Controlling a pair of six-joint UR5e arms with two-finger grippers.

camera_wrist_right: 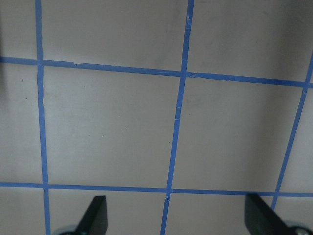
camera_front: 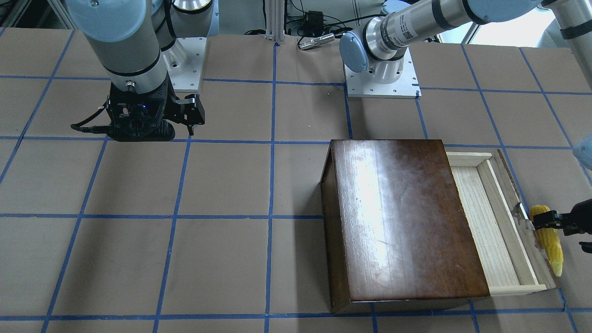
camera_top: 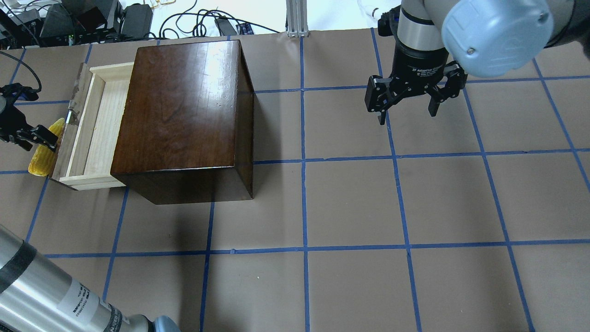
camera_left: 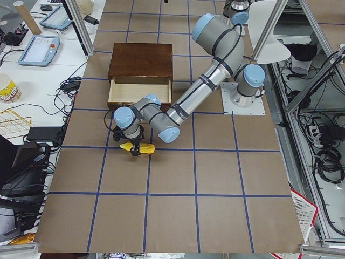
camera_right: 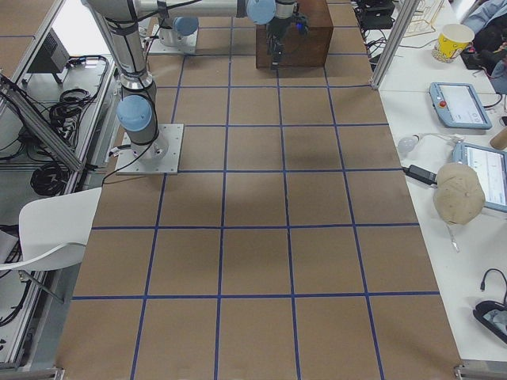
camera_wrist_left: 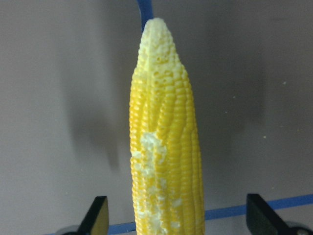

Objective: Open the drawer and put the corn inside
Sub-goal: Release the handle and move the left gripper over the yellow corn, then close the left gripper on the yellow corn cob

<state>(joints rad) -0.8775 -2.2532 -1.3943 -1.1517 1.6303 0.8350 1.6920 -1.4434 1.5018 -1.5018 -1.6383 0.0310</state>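
Left claw (camera_wrist_left: 177, 218) was wide open, straddling the corn (camera_wrist_left: 164, 161) near its thick end. Its dark fingertips (camera_wrist_left: 99, 215) stood clear on both sides with gaps showing, so it had no hold on anything.

The corn lay on the counter (camera_top: 350, 207) just outside the drawer (camera_front: 481, 226). Its long axis ran parallel to the drawer's front panel (camera_front: 511, 185), close beside it. The tapered tip pointed away from the robot's base, toward the operators' side. In the left wrist view the tip pointed straight up the frame.

The cob was bright yellow with tidy rows of bumpy kernels. It had a paler, whitish pointed tip and a pale scuffed patch partway down the body.

The drawer stood open, sticking out of the cabinet (camera_top: 184, 106) toward the robot's left. It was a shallow rectangular tray of pale raw wood with visible grain and thin straight walls. The front panel was dark brown and worn-looking, with a small shiny metal handle (camera_front: 522, 210) right by the corn. The cabinet was a boxy block with a glossy dark brown wood top, streaky with glare.

Right claw (camera_top: 406, 116) hung well apart from all that, over bare counter on the robot's right side. Its jaws were spread wide and held nothing.

The counter was matte brown sheeting with a blue tape grid.
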